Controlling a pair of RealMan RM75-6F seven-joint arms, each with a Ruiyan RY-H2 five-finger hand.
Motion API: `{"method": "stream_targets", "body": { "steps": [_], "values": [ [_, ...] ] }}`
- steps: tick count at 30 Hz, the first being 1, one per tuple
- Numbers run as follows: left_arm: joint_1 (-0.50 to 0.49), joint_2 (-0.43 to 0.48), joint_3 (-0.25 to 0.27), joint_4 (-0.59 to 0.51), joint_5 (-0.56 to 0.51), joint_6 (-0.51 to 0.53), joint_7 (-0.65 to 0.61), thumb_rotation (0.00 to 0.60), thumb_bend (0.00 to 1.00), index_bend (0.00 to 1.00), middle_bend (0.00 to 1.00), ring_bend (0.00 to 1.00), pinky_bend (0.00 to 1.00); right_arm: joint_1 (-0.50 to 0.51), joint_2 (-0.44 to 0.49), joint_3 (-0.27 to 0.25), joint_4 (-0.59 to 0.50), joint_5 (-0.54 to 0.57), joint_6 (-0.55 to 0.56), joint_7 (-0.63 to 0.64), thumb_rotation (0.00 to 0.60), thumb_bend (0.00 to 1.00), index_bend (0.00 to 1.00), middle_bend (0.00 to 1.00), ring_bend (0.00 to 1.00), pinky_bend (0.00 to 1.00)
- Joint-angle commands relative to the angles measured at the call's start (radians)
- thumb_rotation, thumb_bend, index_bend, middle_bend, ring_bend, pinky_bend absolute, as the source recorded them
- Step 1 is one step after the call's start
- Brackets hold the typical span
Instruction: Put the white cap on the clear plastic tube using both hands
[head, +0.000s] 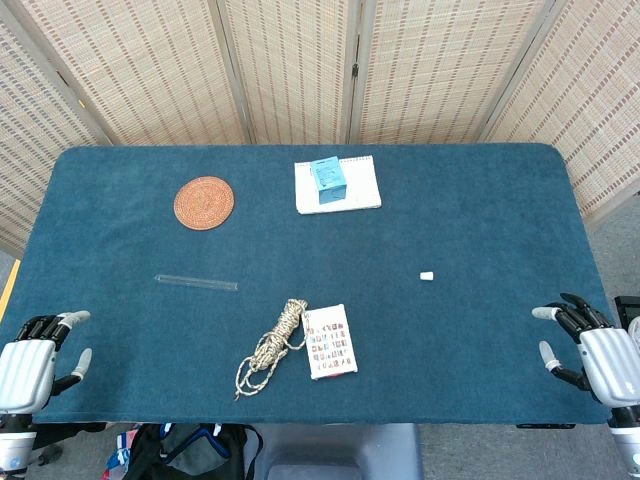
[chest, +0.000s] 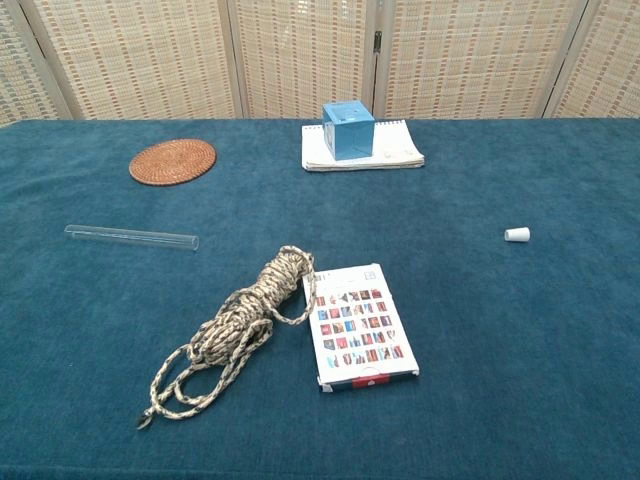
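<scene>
Left hand (head: 30, 365) and right hand (head: 597, 350) hover above the near corners of the blue-covered counter (head: 480, 220), fingers spread and empty; both appear only in the head view. Neither touches a task object. The clear plastic tube (chest: 131, 237) lies flat on the left half of the counter, its long axis running roughly left to right, apart from everything else. The white cap (chest: 517, 234) sits alone on the right half, well apart from the tube. Between them lie a coiled rope (chest: 238, 322) touching a printed card box (chest: 362, 326); at the far side are a woven coaster (chest: 172, 161) and a blue cube (chest: 348, 129) on a notepad (chest: 395, 150). Judged stage: none of the task is done, and the approach has not begun. The next move likely calls for the left hand to reach for the tube and the right for the cap, a small target needing a fine fingertip pinch.
</scene>
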Motion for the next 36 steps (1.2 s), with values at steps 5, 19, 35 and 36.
{"method": "stream_targets", "body": {
  "steps": [5, 19, 35, 36],
  "values": [
    [-0.002, -0.003, 0.000, -0.002, 0.001, 0.000, 0.006, 0.600, 0.37, 0.26, 0.32, 0.27, 0.22, 0.005, -0.001, 0.002, 0.006, 0.002, -0.002, 0.008, 0.600, 0.41, 0.30, 0.31, 0.14, 0.27],
    [-0.067, 0.010, -0.041, 0.017, 0.005, -0.056, -0.009, 0.600, 0.37, 0.27, 0.32, 0.27, 0.22, 0.002, 0.008, 0.008, 0.000, 0.001, 0.020, 0.004, 0.600, 0.41, 0.30, 0.31, 0.14, 0.27],
    [-0.395, -0.061, -0.170, 0.183, -0.045, -0.390, -0.032, 0.600, 0.29, 0.25, 0.32, 0.32, 0.22, 0.012, 0.051, 0.022, -0.072, 0.001, 0.022, -0.071, 0.600, 0.41, 0.30, 0.31, 0.14, 0.27],
    [-0.412, -0.066, -0.173, 0.192, -0.054, -0.414, -0.025, 0.600, 0.28, 0.25, 0.33, 0.32, 0.22, 0.012, 0.053, 0.022, -0.075, 0.001, 0.022, -0.073, 0.600, 0.41, 0.30, 0.31, 0.14, 0.27]
  ]
}}
